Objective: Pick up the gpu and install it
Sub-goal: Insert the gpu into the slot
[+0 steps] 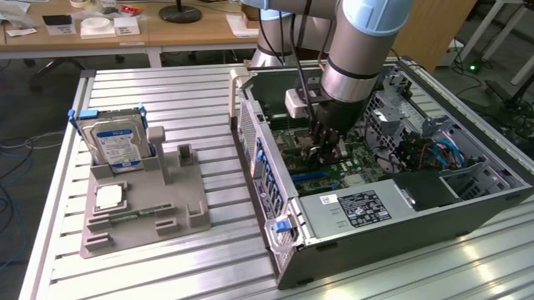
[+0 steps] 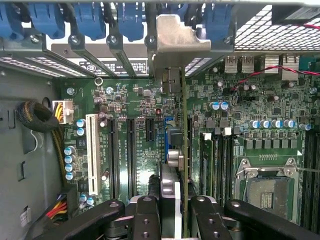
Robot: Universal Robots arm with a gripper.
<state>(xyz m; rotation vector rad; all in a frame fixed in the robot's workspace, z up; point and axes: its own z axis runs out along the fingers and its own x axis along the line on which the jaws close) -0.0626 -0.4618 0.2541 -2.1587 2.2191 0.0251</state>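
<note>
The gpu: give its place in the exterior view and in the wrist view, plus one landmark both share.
Exterior view: the gpu hangs in the gripper, low inside the open computer case, over the motherboard.
Wrist view: the gpu runs edge-on as a thin green blade from the gripper up to its metal bracket.
Shared landmark: the green motherboard.

In the exterior view the arm [image 1: 361,62] runs off the top edge, and the claw [image 1: 324,145] hides the gpu. In the wrist view the gpu [image 2: 184,165] shows edge-on; its lower end disappears between the fingers [image 2: 210,220].
</note>
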